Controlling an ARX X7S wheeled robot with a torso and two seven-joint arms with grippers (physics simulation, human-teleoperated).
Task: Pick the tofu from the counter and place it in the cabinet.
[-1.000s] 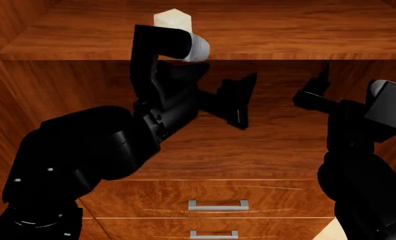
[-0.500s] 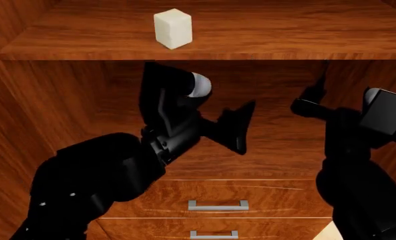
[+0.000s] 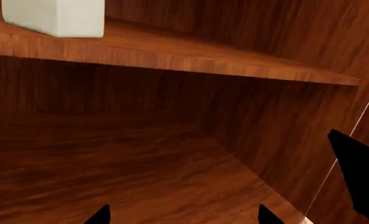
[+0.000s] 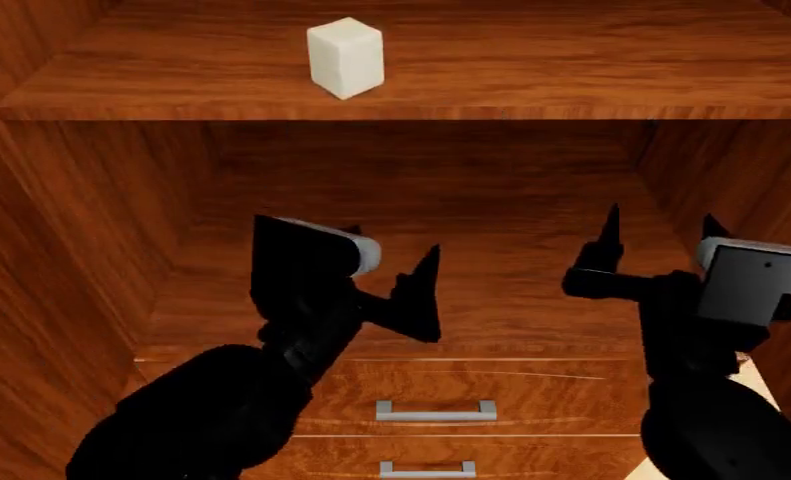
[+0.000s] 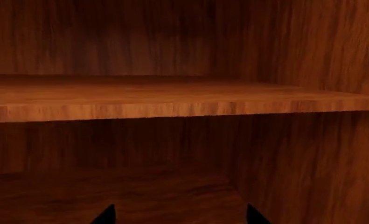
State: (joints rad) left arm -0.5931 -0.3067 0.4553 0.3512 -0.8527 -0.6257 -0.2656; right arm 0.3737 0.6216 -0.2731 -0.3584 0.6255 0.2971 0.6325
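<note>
The tofu [image 4: 346,57] sits on the cabinet [image 4: 75,230] upper shelf [image 4: 569,70]; the left pincer [image 4: 415,295] and right pincer [image 4: 655,245] hang below, both spread apart and empty.

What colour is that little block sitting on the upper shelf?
The tofu is plain off-white, clearest in the head view.

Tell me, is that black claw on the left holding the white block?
No, the white block sits alone on the upper shelf, while the left claw hangs open below it.
</note>
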